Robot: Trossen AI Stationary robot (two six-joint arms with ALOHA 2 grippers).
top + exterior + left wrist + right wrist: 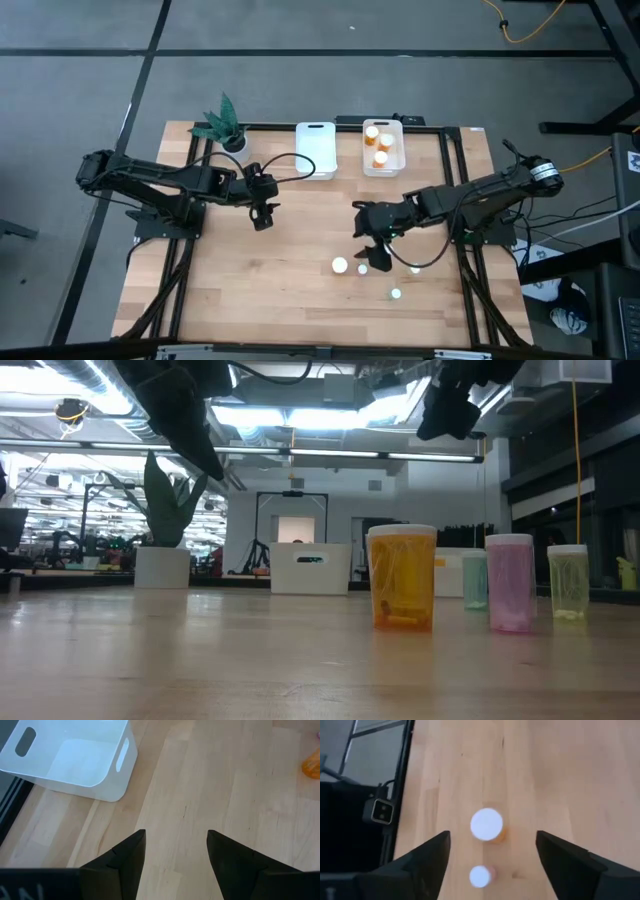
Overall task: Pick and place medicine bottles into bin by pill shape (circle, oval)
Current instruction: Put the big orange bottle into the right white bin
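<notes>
Hovering above the table (300,290), the right gripper (490,855) spreads wide and empty; an orange white-capped bottle (487,826) stands below, between its fingers, untouched, a pink bottle (481,876) just beside. The left gripper (175,851), half open and empty, waits near the empty white bin (75,762).

Three orange bottles (380,143) sit in a clear bin (366,160); four white-capped bottles (340,266) stand upright on the tabletop.

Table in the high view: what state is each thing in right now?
Left claw: open, empty, above bare wood.
Right claw: open, empty, above loose bottles.
Left bin: empty.
Right bin: holds three orange bottles.
Orange bottle on the table: upright, capped.
</notes>
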